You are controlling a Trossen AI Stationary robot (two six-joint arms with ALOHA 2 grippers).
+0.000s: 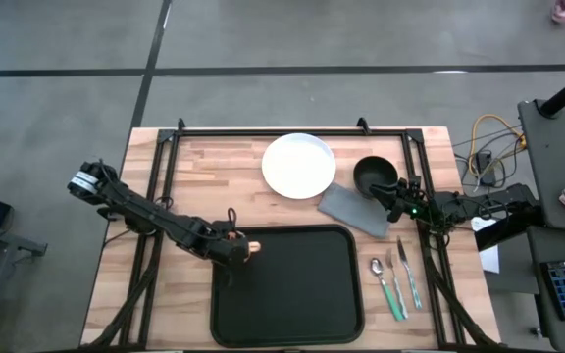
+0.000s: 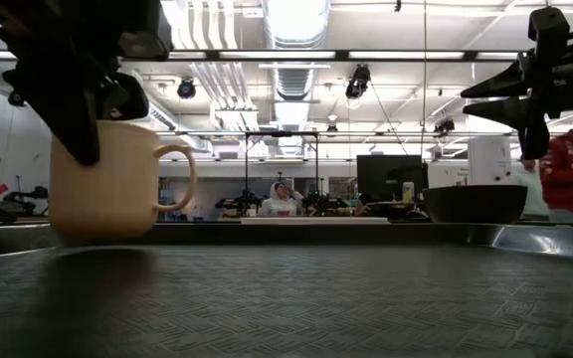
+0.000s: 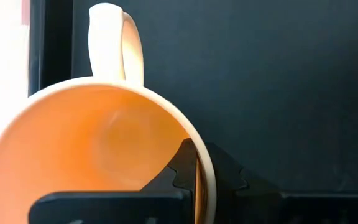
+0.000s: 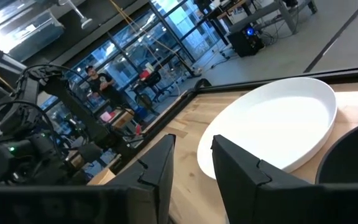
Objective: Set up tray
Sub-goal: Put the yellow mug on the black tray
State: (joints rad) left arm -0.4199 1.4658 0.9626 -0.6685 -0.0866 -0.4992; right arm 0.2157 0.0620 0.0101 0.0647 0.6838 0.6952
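A cream mug (image 2: 107, 179) with an orange inside (image 3: 98, 143) hangs upright at the far left corner of the black tray (image 1: 292, 294). Its handle (image 2: 182, 174) points toward the tray's right. My left gripper (image 1: 239, 251) is shut on the mug's wall. Whether the mug's base touches the tray (image 2: 316, 298), I cannot tell. My right gripper (image 1: 397, 198) waits level at the table's right, beside the black bowl (image 1: 374, 175). Its fingers (image 4: 160, 168) are mostly shut with nothing between them. My left gripper pinches the mug's wall at the rim (image 3: 202, 163), one finger (image 3: 180, 163) inside the mug and one outside (image 3: 229, 177). The spot lies round the side from the handle (image 3: 112, 37). The fingers come steeply from above, slanting from the table's left. The mug stays upright.
A white plate (image 1: 299, 165) lies beyond the tray, with the black bowl to its right. A grey folded napkin (image 1: 353, 209) lies near the bowl. A spoon (image 1: 384, 282), a fork (image 1: 398, 279) and a knife (image 1: 410, 277) lie right of the tray. People show in the room behind.
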